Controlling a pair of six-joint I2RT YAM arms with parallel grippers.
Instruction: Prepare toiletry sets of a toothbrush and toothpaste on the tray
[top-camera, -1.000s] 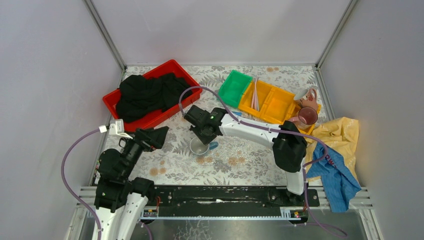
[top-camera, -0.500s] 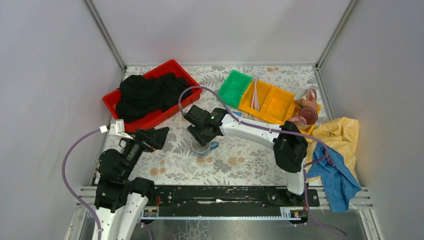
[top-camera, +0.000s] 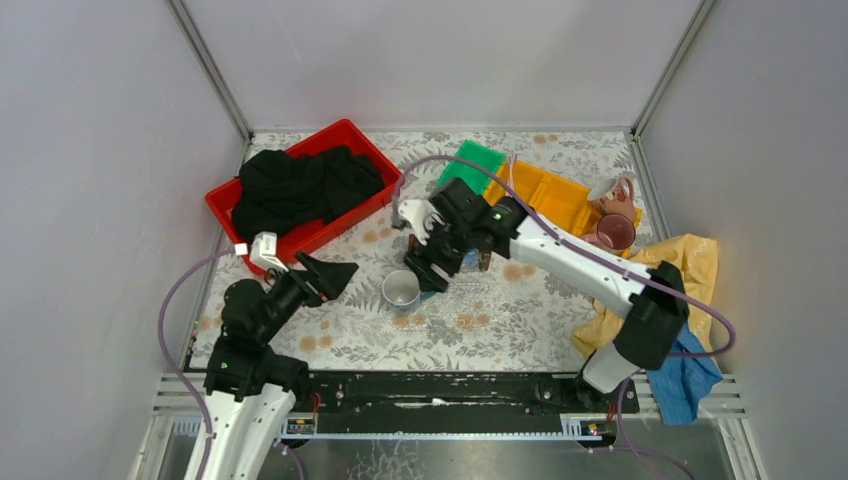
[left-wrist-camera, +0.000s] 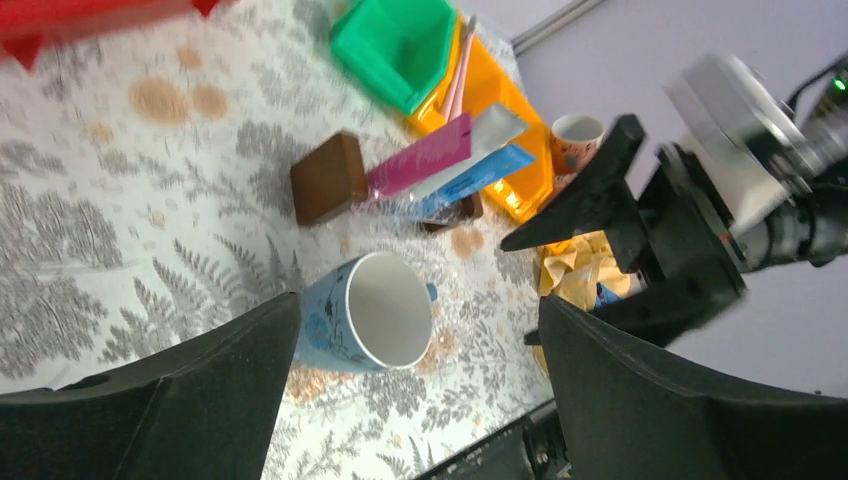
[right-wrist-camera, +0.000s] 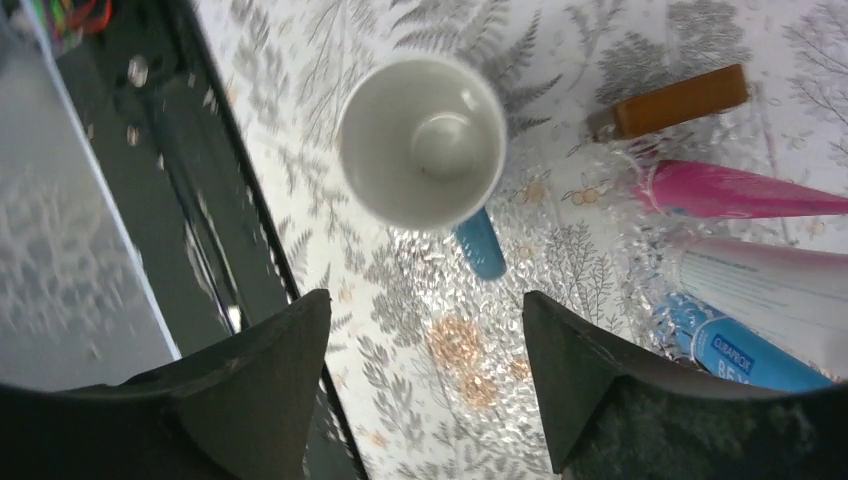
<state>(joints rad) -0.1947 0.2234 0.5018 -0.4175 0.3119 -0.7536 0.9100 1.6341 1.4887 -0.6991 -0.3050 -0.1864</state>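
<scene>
**Both tools spread near the mug, holding nothing**
Your right tool (right-wrist-camera: 425, 300) hung with its jaws apart above the upright white-and-blue ceramic mug (right-wrist-camera: 422, 140), and your left tool (left-wrist-camera: 418, 305) gaped wide near the mug. Just past it, the magenta (left-wrist-camera: 420, 155), white (left-wrist-camera: 485, 128) and blue (left-wrist-camera: 480, 175) toothpaste tubes stood side by side in a clear holder beside a brown block (left-wrist-camera: 327, 178). The thin pale toothbrushes (left-wrist-camera: 462, 70) lay in the orange plastic bin (left-wrist-camera: 490, 88).

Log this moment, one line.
left gripper: open, empty | right gripper: open over mug | mug: upright, empty | toothpaste tubes: beside mug | toothbrushes: in orange bin
</scene>
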